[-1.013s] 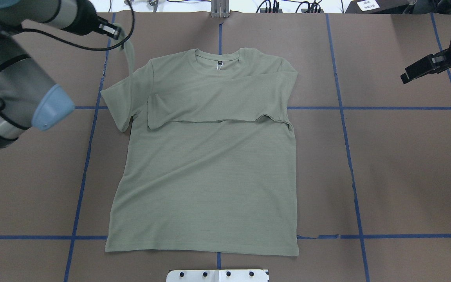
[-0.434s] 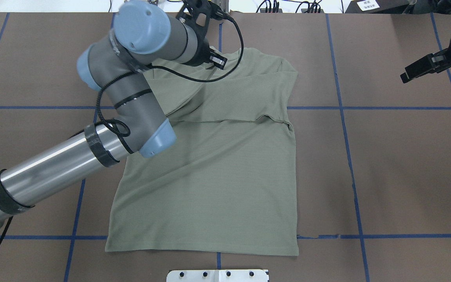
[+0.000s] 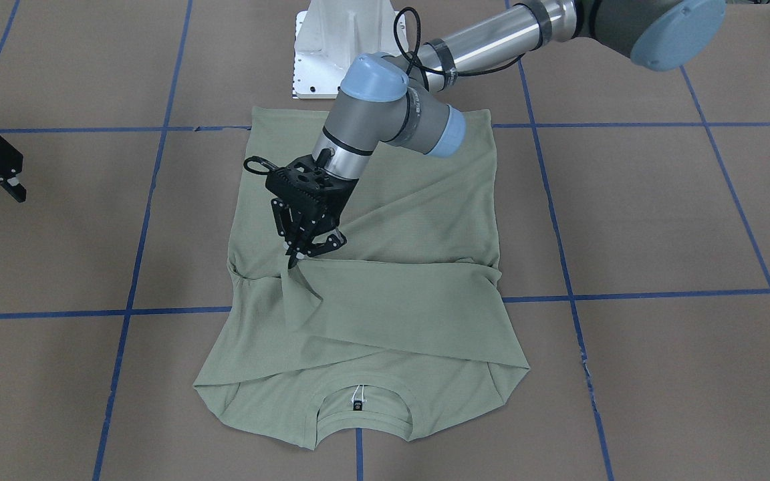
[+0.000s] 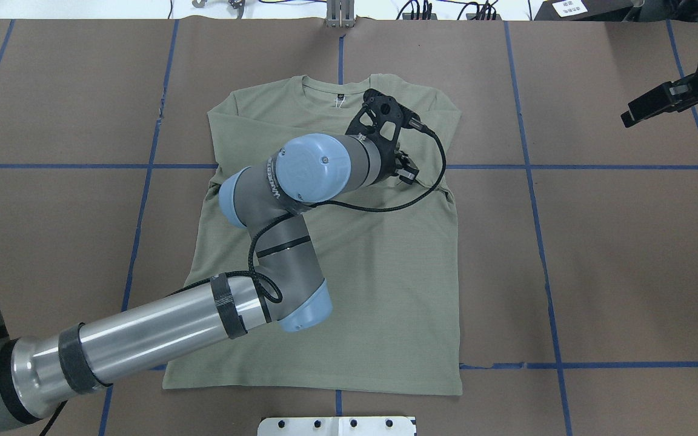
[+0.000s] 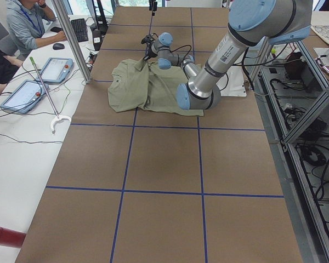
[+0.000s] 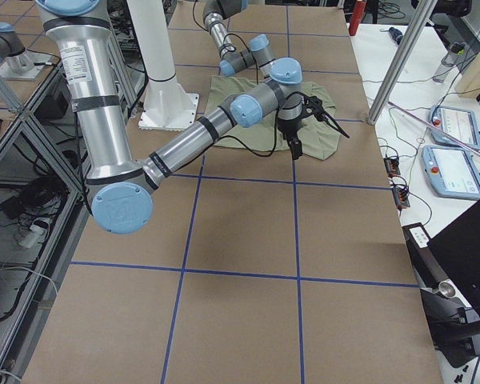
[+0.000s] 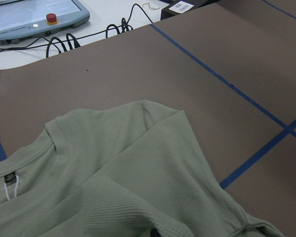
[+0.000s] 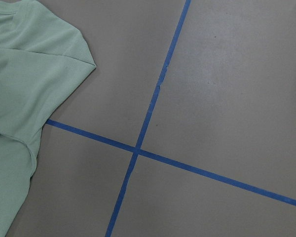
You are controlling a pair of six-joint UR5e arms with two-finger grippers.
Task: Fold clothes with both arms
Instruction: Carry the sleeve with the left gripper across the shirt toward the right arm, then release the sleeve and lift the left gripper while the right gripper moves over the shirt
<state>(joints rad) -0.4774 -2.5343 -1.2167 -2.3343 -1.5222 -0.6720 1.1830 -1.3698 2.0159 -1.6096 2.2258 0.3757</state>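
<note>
The sage-green shirt lies flat in the middle of the brown tabletop. Its hem is at the robot's side and its round neckline at the far edge, with the small dark neck label showing inside the collar. A sleeve is folded across the chest.

The left arm reaches over the body of the shirt. The left end effector points down at the end of that sleeve, fingers drawn narrow and pinching the cloth, which rises in a small peak to meet them. In the overhead view the arm's elbow and wrist cover much of the shirt's middle. The left wrist view shows the shoulder and collar beneath it.

The right end effector hangs over bare tabletop, well apart from the shirt on the robot's right. Its fingers are wide open. Its wrist view takes in one sleeve edge and crossing blue tape lines.

The white pedestal base stands just beyond the hem. On the far side a white desk carries two teach pendants, and people sit at it.
</note>
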